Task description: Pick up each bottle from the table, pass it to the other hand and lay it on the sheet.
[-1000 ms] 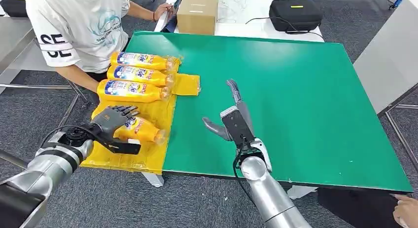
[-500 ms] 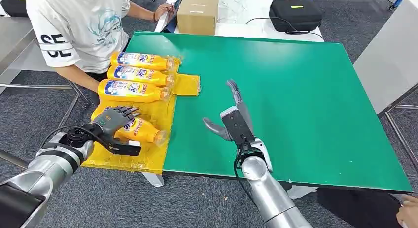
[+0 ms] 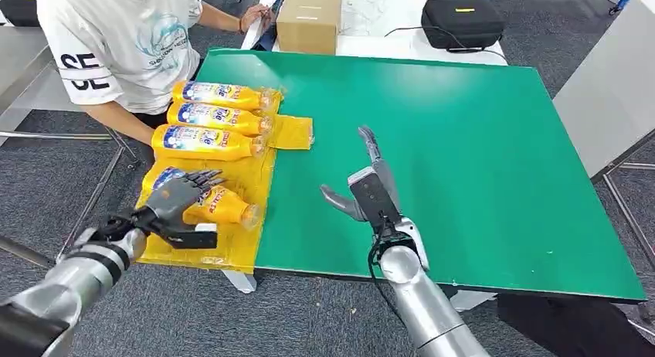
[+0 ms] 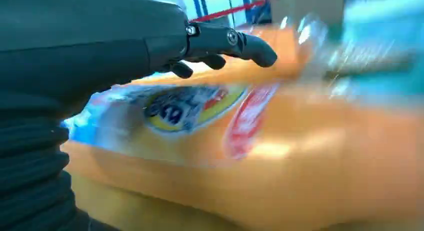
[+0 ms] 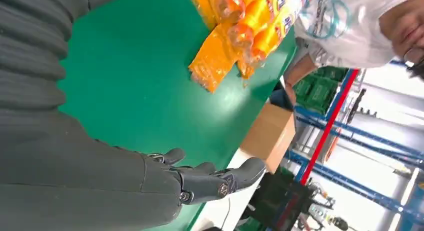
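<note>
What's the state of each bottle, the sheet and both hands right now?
Nearest bottle: lying on the sheet, left hand over it.
Three far bottles: lying side by side.
Yellow sheet: flat, overhanging the table edge.
Left hand: fingers spread, not gripping.
Right hand: open, empty.

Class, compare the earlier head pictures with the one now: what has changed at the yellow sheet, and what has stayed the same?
The left robot hand has lifted off the nearest bottle and drawn back, fingers spread, leaving it lying on the sheet. The other three bottles and the open right robot hand over the green table stayed put.
</note>
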You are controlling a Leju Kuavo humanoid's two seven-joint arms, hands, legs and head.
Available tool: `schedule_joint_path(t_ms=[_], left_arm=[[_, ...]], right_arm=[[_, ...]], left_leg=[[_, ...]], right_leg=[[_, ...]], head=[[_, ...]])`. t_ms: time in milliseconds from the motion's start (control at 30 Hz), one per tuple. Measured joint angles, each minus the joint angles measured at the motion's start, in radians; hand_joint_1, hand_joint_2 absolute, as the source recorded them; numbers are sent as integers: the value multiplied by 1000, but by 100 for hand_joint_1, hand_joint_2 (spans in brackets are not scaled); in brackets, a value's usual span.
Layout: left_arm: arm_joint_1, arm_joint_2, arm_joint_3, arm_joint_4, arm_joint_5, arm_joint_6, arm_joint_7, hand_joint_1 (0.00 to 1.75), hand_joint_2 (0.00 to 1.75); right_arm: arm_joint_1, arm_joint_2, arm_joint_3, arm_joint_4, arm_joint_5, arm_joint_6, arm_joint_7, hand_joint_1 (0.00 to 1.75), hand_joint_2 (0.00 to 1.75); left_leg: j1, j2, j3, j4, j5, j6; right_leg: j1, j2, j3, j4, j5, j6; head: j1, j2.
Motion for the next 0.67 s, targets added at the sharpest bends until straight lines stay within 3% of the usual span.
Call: schedule_joint_path(t_ms=[167,267,633,667], left_arm=[[180,25,119,-275,458,-142,-18,0,175],[256,20,185,-408,568,-228,-20,0,175],[323,-149,449,-633,711,-518,-22,0,175],[324,-161,462,-639,711,-524,-22,0,175]], right_arm=[[33,-14,-19,-6,-12,-10,-10,0,175],[47,-16,-21,-15,-14,-11,-13,0,175],[96,6,-22,-63,-31,-25,-29,0,175],[98,10,-22,-68,-31,-25,-30,0,0]], left_leg=[[0,2,-3,0,-2,-1],[0,2,-4,0,-2,-1],[0,1,-4,0,-2,-1],[0,1,-4,0,-2,-1]], right_leg=[[0,0,-3,0,-1,0],[0,0,-5,-1,-1,0],[0,0,-4,-1,0,0],[0,0,-4,-1,0,0]], head=[[0,0],[0,0],[0,0],[0,0]])
